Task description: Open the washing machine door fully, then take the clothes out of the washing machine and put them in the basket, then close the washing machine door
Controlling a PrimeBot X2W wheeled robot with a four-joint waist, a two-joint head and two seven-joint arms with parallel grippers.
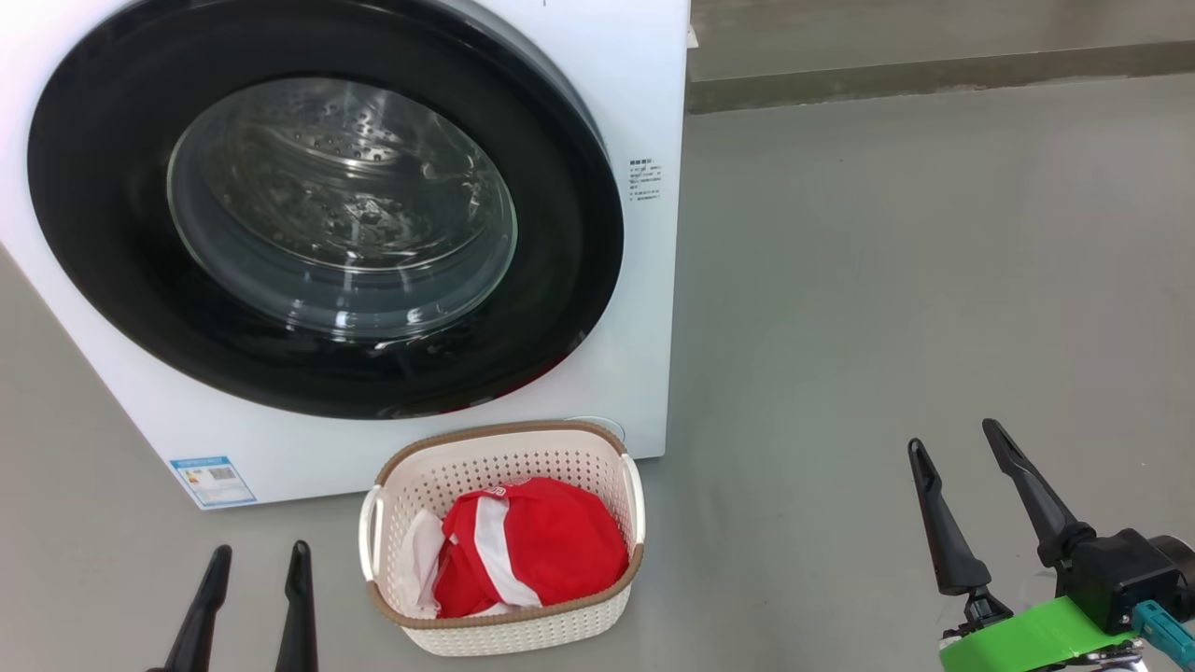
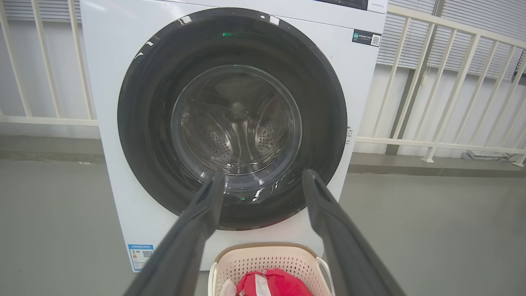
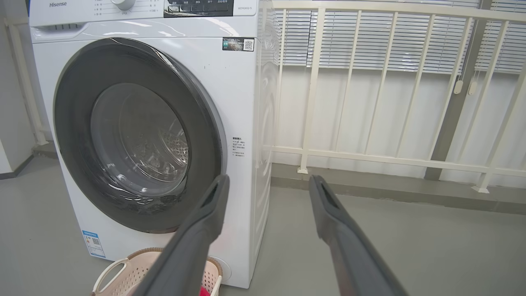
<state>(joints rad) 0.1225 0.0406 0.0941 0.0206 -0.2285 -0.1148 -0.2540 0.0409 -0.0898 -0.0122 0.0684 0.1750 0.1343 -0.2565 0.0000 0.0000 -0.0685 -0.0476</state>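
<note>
The left gripper (image 1: 260,551) and right gripper (image 1: 952,437) hover empty, fingers apart, well above the floor (image 1: 887,280), clear of the work. Between them the basket (image 1: 504,611) holds the red clothes (image 1: 541,546), set just before the washer (image 1: 644,93) for a short carry. Beyond, the door (image 1: 341,205) sits shut, the job apparently done.

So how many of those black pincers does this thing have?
2. The left pincer is on the left, beside the basket. The right pincer is on the right, over the floor. Both stand open, holding nothing.
</note>
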